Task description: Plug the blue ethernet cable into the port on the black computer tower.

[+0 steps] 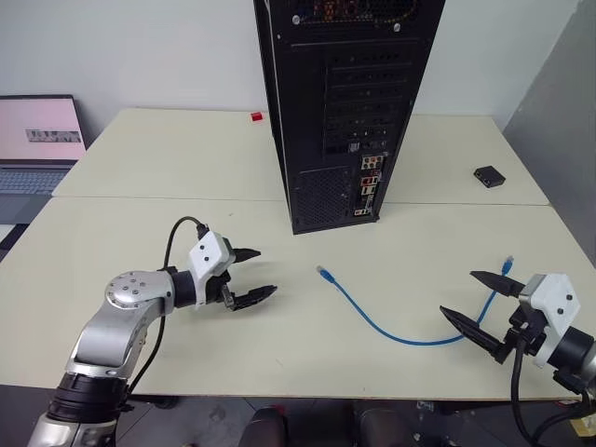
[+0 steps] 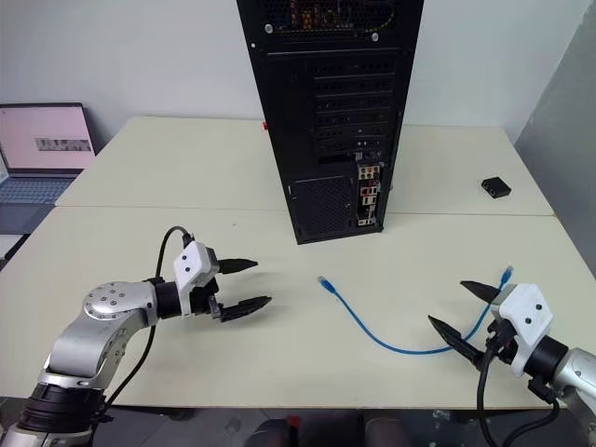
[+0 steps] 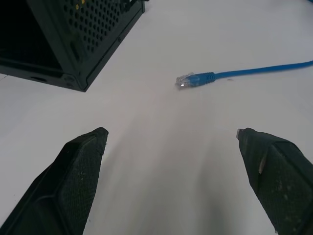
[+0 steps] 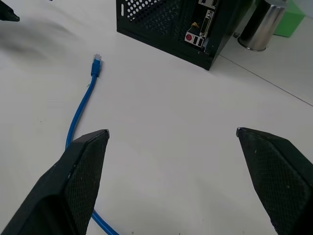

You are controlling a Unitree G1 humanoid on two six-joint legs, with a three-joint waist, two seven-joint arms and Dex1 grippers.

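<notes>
Blue cable [image 1: 391, 326] lies loose on the worktop [image 1: 186, 168], curving between both grippers, in front of the tower [image 1: 345, 102]. Left gripper [image 1: 251, 275] and right gripper [image 1: 480, 307] fingers spread wide, holding nothing.

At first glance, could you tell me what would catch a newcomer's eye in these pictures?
The black computer tower stands upright at the middle of the table, its rear connector cluster facing the robot. In front of it the blue ethernet cable lies loose on the tabletop in a shallow curve, one plug pointing toward the tower. The left gripper and right gripper hover wide open on either side of the cable, holding nothing.
</notes>
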